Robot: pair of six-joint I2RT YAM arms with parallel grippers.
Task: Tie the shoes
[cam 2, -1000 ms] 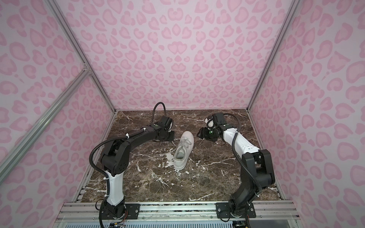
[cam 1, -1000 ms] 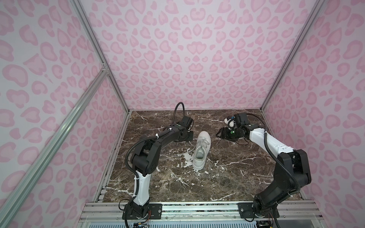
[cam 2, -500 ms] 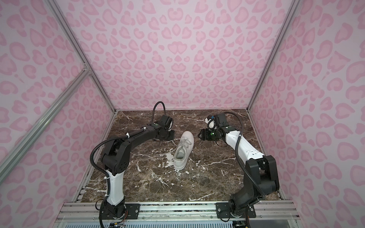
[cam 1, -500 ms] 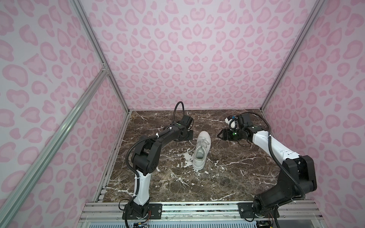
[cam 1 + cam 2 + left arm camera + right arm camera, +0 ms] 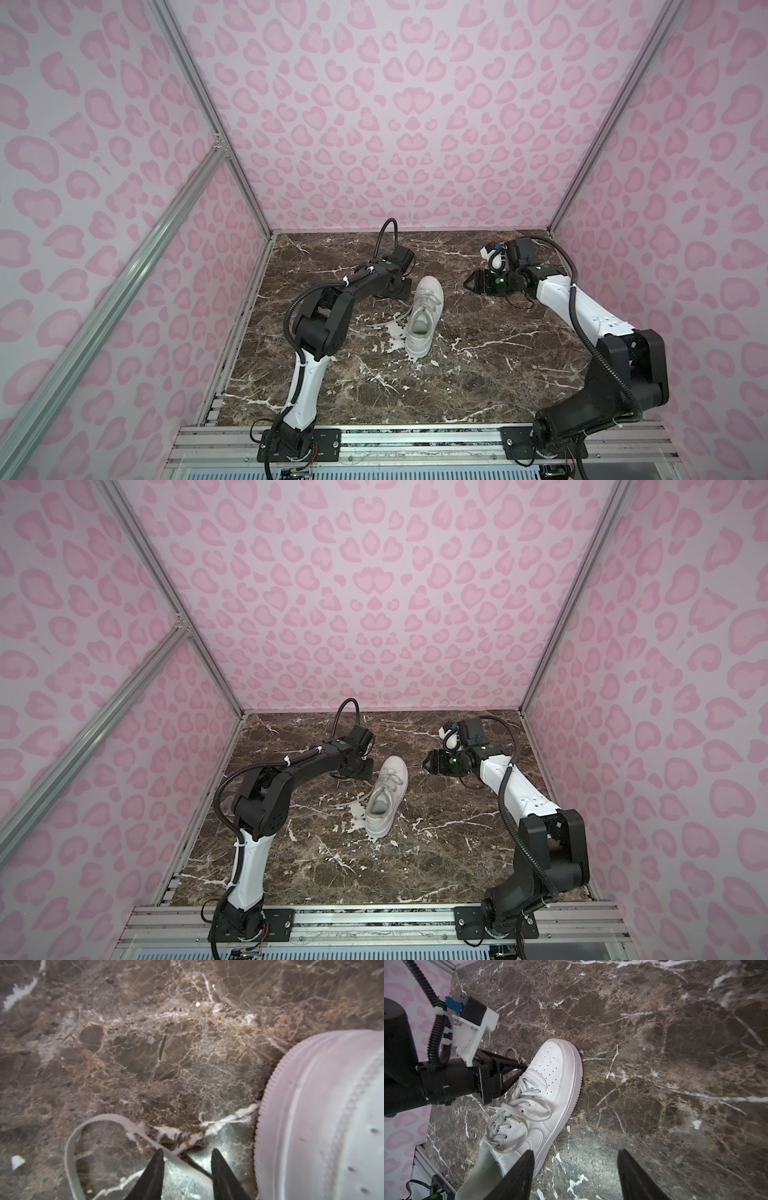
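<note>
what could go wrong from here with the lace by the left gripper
1. The lace lies flat on the table right by the open left gripper; a grab may miss it.
2. The open right gripper is clear of the sneaker, so a lace pull could drag it.

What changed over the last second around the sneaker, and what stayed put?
The left gripper, shut a second ago by the toe of the sneaker, has opened; the lace lies loose between its jaws, apparently released. Unchanged: the sneaker's place, and the right gripper, open and empty beside it. Both grippers have travelled a little.
</note>
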